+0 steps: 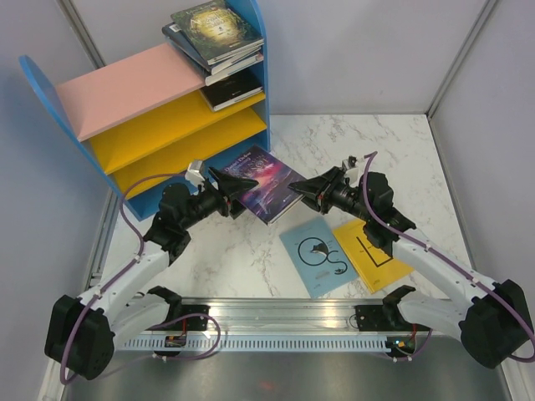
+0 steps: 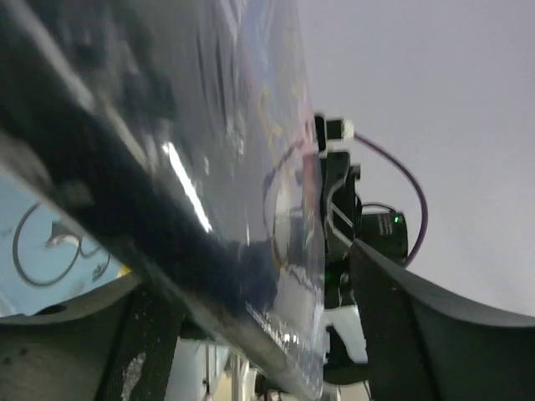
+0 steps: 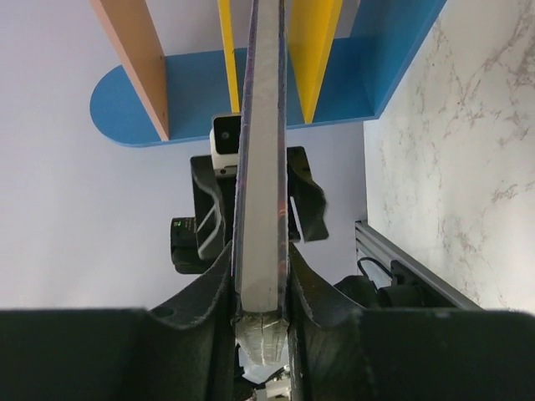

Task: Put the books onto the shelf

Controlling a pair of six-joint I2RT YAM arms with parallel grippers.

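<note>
The shelf (image 1: 125, 88) stands at the far left of the table (image 1: 401, 150). It has a loose stack (image 1: 216, 33) fanned out on the right end of its pink top and a black book (image 1: 230, 90) on the board below.

In front of it the left gripper (image 1: 236, 185) has its fingers spread on either side of the purple book (image 1: 269, 185), with no squeeze on it that I can see. The book hangs above the table between the two arms, roughly parallel to the shelf boards. It is thin, with a glossy cover showing a purple and blue night scene and pale page edges.

The right gripper (image 1: 303, 192) is pinching the opposite edge, fingers (image 3: 313, 301) pressed together on the pages. As I judge it, that one narrow pinch carries the whole book.

- **Slipping:** the slick cover could droop or twist out and drop.
- **Snagging:** if the right arm moves off while the left fingers bracket the far edge, the book could catch on them and get levered loose.
- **Stack:** a careless pass near the untidy stack could knock it over.

Further right, a pale blue book (image 1: 318, 257) and a yellow book (image 1: 372, 255) lie flat on the table, not yet shelved
</note>
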